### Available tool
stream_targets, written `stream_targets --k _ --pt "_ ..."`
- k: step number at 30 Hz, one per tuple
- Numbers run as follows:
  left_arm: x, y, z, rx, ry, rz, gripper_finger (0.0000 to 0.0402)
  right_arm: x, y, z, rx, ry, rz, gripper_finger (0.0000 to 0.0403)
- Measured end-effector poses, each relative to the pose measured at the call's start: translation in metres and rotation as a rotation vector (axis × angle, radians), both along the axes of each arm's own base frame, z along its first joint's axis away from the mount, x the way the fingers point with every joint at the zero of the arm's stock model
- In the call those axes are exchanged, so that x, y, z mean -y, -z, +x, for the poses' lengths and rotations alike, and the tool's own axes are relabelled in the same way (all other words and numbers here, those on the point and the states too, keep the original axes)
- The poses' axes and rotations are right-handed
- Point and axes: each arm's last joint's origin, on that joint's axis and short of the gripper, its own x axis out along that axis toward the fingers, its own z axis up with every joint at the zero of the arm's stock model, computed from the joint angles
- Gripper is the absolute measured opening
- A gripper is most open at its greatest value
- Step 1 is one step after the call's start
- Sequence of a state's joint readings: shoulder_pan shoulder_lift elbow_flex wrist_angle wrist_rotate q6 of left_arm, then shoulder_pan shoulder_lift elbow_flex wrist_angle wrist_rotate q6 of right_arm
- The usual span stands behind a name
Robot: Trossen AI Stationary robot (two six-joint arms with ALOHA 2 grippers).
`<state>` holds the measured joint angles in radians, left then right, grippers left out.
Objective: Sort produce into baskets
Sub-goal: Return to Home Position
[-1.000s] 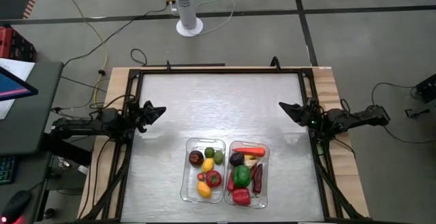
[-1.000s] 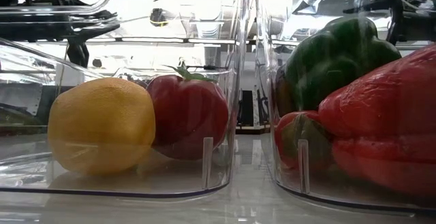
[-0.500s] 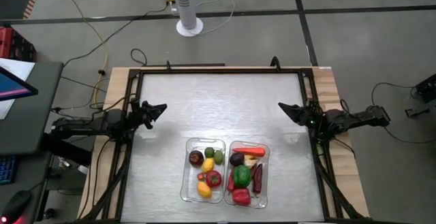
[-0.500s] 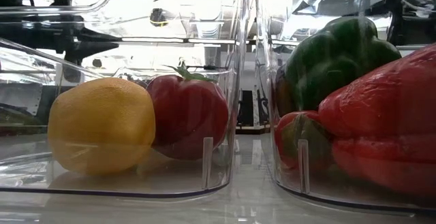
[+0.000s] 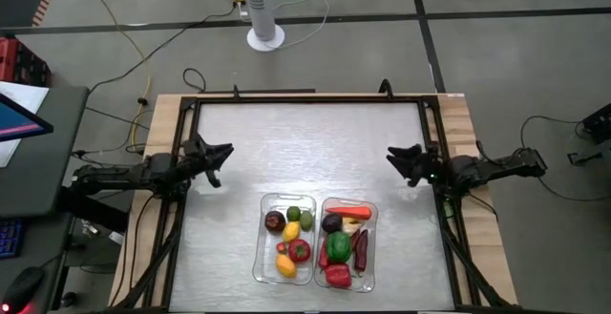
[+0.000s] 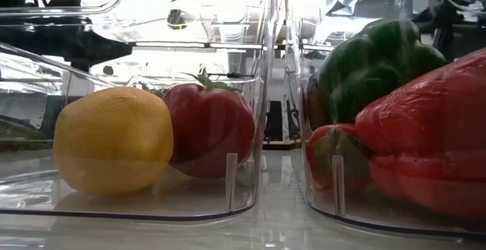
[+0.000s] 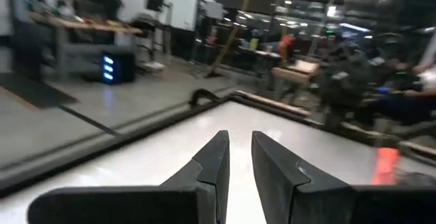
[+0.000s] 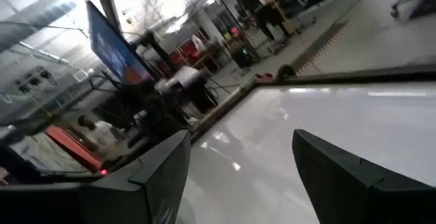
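Observation:
Two clear baskets stand side by side near the table's front middle, and all the produce in view lies in them. The left basket (image 5: 261, 257) holds a yellow fruit (image 6: 114, 140), a red tomato (image 6: 211, 128), a lime and a dark red apple. The right basket (image 5: 373, 257) holds a carrot (image 5: 349, 212), a green pepper (image 6: 372, 64), a red pepper (image 6: 425, 151) and dark chillies. My left gripper (image 5: 221, 152) (image 7: 240, 137) hovers shut by the left edge, pointing level over the table. By the right edge, my right gripper (image 5: 396, 155) (image 8: 242, 139) is open and holds nothing.
A black frame (image 5: 305, 99) runs round the metal tabletop (image 5: 305, 152). Bare tabletop lies between the two grippers and behind the baskets. A white fan base (image 5: 265, 35) and cables sit on the floor beyond the far edge.
Both grippers have rolled about their own pointing lines while staying by their side edges; the left one has turned more. The baskets and the produce have kept still.

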<state>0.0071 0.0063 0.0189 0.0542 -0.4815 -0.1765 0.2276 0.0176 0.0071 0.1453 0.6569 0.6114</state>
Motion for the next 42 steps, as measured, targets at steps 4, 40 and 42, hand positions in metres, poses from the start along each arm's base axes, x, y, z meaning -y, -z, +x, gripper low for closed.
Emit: stream_targets --k 4,40,42 --pt "-0.0013 -0.0007 -0.0008 -0.040 -0.056 0.083 0.0050 -0.0004 0.0059 0.0013 -0.083 0.000 -0.045 0.0286" --pt "0.0006 0.0000 0.0001 -0.049 0.018 0.079 0.0050 -0.0006 0.0079 0.0018 -0.274 0.023 -0.405 0.0286" --pt "0.0006 0.0000 0.0001 -0.050 0.018 0.079 0.0050 -0.0006 0.0079 0.0018 -0.274 0.023 -0.405 0.0286"
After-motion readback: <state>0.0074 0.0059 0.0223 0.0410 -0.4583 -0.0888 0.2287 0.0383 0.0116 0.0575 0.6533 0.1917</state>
